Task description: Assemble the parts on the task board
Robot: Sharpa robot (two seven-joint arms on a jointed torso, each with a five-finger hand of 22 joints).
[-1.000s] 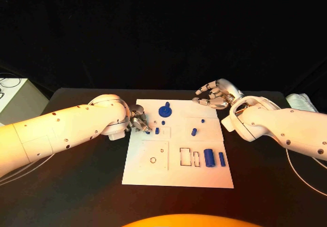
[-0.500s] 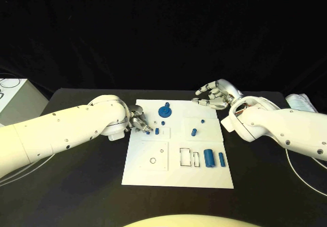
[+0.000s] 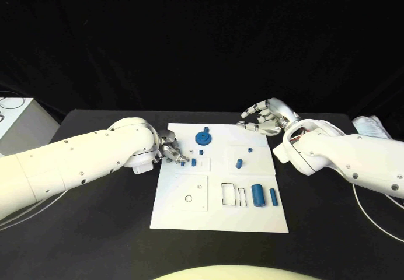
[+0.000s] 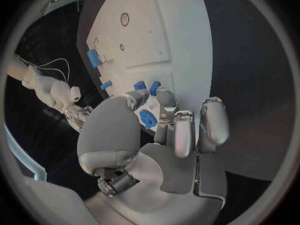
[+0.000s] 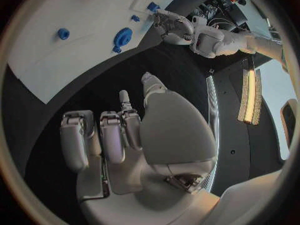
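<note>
The white task board (image 3: 219, 207) lies mid-table. My left hand (image 3: 171, 150) is at its left edge, thumb and fingertips drawn close together right over two small blue parts (image 3: 183, 164), (image 3: 194, 162). In the left wrist view those parts (image 4: 139, 85) lie just past the fingertips (image 4: 164, 98); whether one is pinched is unclear. A blue gear (image 3: 203, 137) stands near the far edge, also seen from the right wrist (image 5: 122, 36). My right hand (image 3: 265, 118) hovers off the board's far right corner, fingers curled, holding nothing.
Two blue pegs (image 3: 239, 163), (image 3: 248, 149) stand in the board's middle right. Two blue cylinders (image 3: 257, 195), (image 3: 274, 195) lie near its right front, beside rectangular slots (image 3: 229, 193). Round holes (image 3: 188, 198) sit at the front left. A white box (image 3: 21, 122) stands off the table's left.
</note>
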